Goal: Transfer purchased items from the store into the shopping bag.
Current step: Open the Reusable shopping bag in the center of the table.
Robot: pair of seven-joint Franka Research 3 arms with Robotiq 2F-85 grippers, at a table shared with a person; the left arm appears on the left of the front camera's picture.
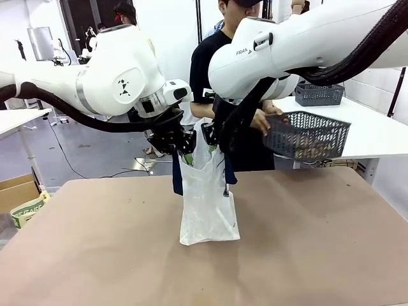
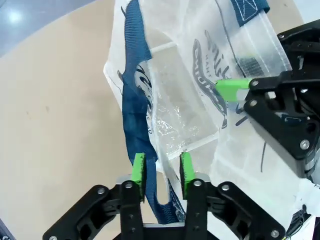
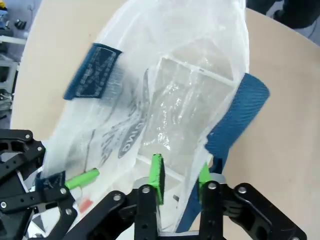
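The shopping bag [image 1: 207, 204], translucent white with navy straps, stands upright on the tan table with its mouth only narrowly open. My left gripper [image 1: 180, 148] pinches the bag's left rim. In the left wrist view its green pads [image 2: 138, 172] have the rim and a navy strap [image 2: 135, 100] between them. My right gripper [image 1: 213, 137] holds the opposite rim, with film and strap between its pads [image 3: 158, 175]. The inside of the bag [image 3: 185, 115] looks bare down to its bottom. A person holds the store [image 1: 307, 135], a dark grey lattice basket, tilted at the right. Tan items [image 1: 312, 150] show faintly through its side.
The person stands just behind the bag at the table's far edge [image 1: 287, 173]. A second grey basket [image 1: 319, 94] sits on a white table behind. A cardboard box [image 1: 16, 191] stands on the floor at the left. Bare tabletop [image 1: 95, 255] surrounds the bag.
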